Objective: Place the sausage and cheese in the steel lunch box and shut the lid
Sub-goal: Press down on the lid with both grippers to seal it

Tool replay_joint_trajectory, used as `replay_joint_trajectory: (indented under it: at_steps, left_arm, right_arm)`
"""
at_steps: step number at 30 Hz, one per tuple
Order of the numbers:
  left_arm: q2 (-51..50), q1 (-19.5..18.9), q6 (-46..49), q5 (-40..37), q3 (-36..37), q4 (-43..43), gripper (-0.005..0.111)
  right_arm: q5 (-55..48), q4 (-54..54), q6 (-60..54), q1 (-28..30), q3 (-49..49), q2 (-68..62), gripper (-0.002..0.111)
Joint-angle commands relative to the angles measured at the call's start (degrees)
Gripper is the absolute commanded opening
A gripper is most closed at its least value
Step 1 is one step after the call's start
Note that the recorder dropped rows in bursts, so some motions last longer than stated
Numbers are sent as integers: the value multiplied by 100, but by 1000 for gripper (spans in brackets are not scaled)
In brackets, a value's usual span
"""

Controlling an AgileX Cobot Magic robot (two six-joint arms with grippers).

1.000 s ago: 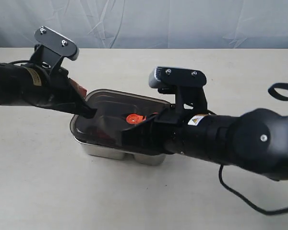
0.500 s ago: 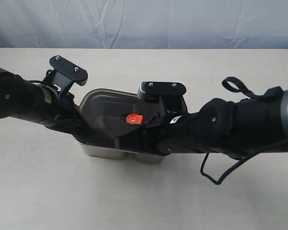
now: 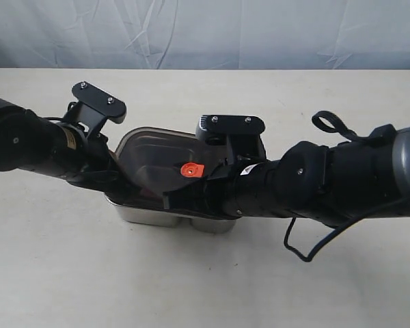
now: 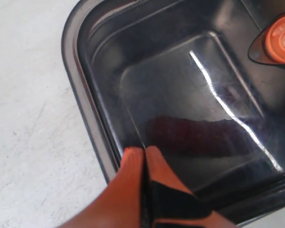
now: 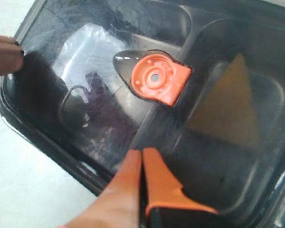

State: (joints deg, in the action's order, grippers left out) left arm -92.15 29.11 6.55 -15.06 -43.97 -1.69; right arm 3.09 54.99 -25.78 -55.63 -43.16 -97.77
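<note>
While shut, left hand (image 4: 145,151) and right hand (image 5: 142,153) tip-down on lid (image 3: 154,147).

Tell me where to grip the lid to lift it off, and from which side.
Take the lid by its far long rim, coming from the far side of the exterior view, pinching the lip from above and below. That is likely best because the top is flat, glossy and handleless, the orange valve is small, and the left arm and right arm crowd the other edges.
</note>
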Motion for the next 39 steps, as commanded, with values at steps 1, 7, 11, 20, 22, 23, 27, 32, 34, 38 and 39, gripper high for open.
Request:
replay_joint_trajectory:
  at_steps: [1,7,11,20,22,23,27,32,34,38,39]
  left_arm:
    - [-241,19,1,-283,117,-167,0]
    - [-544,19,1,-282,117,-181,0]
    - [-697,19,11,-294,117,-246,0]
    - [-362,19,11,-303,117,-267,0]
    - [-158,19,11,-290,117,-240,0]
    - [-70,19,11,-274,117,-241,0]
    - [380,19,11,-193,117,-175,0]
    - [787,19,11,-75,117,-76,0]
    - [891,19,-1,-18,117,-5,0]
    - [1021,19,-1,6,117,8,0]
    - [1053,19,-1,-5,117,8,0]
  right_arm:
    - [49,-53,-15,34,54,-137,0]
    - [27,-53,-8,34,54,-137,0]
    - [28,-53,-8,34,54,-137,0]
    - [104,-53,-2,34,54,-137,0]
    - [194,-53,-2,34,54,-112,0]
    - [248,-53,-2,34,54,-95,0]
    - [475,-53,-2,34,54,132,0]
    - [673,-53,-2,34,54,484,0]
    - [683,-53,-2,34,54,572,0]
    - [695,-53,-2,34,54,709,0]
    - [695,-53,-2,34,54,741,0]
